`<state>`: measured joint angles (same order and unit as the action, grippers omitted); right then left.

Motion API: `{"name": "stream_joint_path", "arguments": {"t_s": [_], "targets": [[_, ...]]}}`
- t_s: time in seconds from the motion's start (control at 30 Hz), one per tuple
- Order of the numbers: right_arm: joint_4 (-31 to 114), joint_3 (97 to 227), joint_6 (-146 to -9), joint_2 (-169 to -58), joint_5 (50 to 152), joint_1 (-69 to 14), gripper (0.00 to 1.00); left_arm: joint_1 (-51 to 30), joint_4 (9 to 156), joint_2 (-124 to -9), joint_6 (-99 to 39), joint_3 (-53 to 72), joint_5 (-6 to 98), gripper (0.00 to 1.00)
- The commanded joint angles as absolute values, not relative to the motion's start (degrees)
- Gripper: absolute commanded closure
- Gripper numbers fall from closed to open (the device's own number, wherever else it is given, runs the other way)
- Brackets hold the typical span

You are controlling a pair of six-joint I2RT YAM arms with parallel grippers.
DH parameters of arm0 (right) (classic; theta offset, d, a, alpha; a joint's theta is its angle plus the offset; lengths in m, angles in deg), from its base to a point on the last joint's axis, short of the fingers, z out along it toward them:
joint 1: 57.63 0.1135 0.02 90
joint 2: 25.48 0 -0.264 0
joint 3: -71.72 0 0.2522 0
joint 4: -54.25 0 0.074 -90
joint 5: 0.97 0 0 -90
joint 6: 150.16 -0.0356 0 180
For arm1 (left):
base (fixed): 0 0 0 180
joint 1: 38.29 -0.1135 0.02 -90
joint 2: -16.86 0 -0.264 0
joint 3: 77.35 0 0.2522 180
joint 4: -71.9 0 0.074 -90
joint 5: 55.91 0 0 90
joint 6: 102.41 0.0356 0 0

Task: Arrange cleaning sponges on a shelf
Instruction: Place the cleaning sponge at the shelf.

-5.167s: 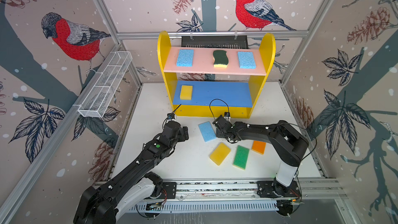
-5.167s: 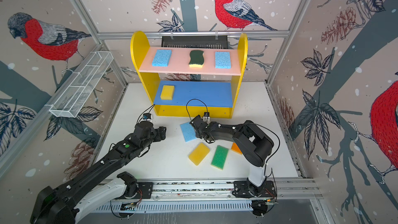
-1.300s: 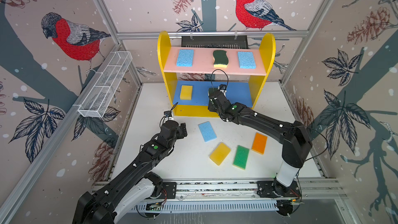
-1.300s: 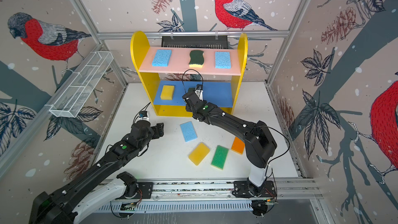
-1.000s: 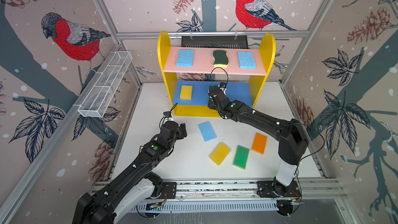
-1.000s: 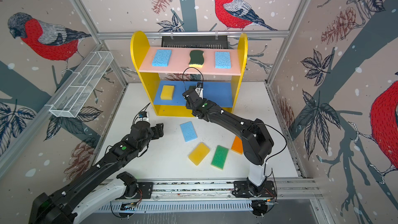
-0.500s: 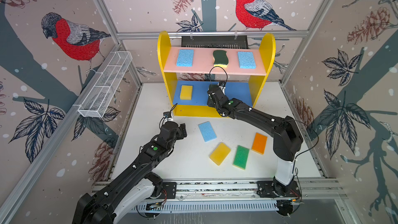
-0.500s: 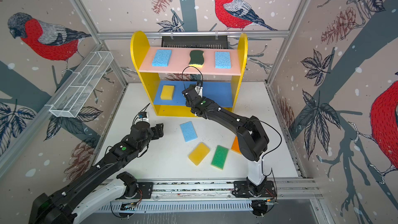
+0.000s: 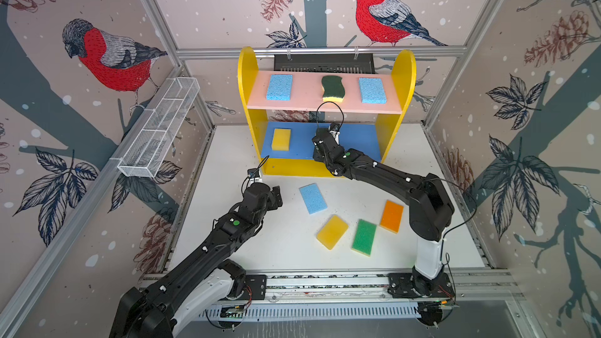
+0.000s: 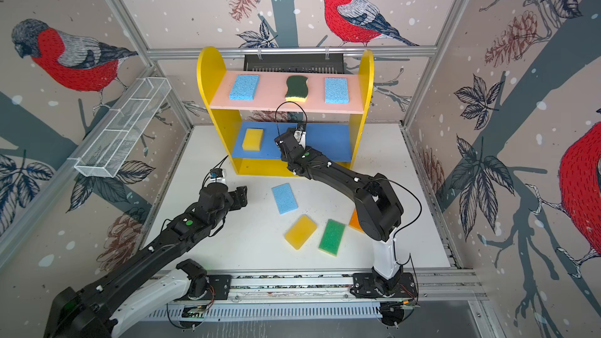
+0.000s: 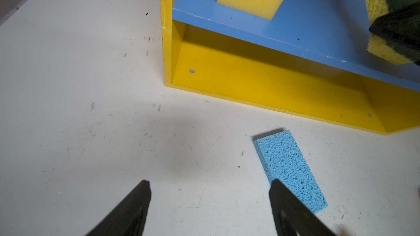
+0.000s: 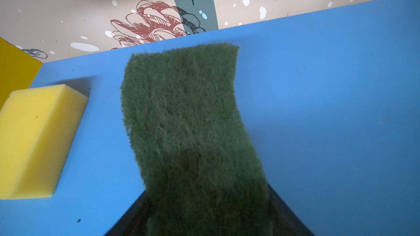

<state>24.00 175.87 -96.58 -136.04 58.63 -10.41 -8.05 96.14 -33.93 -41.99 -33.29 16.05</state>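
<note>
Looking through the right wrist view, you see the right gripper clamped on a dark-green sponge. It holds the sponge over the blue middle board of the shelf, beside a yellow sponge lying there. In both top views the gripper body hides the held sponge from you. Only the left wrist view shows its yellow base. That view also shows your left gripper, jaws spread and empty, above the table near a light blue sponge.

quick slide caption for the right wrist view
Right gripper holding a dark-green sponge over the shelf's blue middle board, beside a yellow sponge.
</note>
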Motion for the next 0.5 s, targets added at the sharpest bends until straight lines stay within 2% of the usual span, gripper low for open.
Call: {"name": "stream_joint_path", "arguments": {"t_s": [0.0,0.47], "targets": [[26.39,175.76,-94.88,-136.26,56.71,-10.5,0.33,-8.04,94.71,-34.21,-41.41,-33.4,15.27,0.17],[26.76,177.04,-94.26,-137.91,56.55,-10.87,0.33,-8.53,94.36,-35.09,-41.42,-33.45,15.44,0.17]]}}
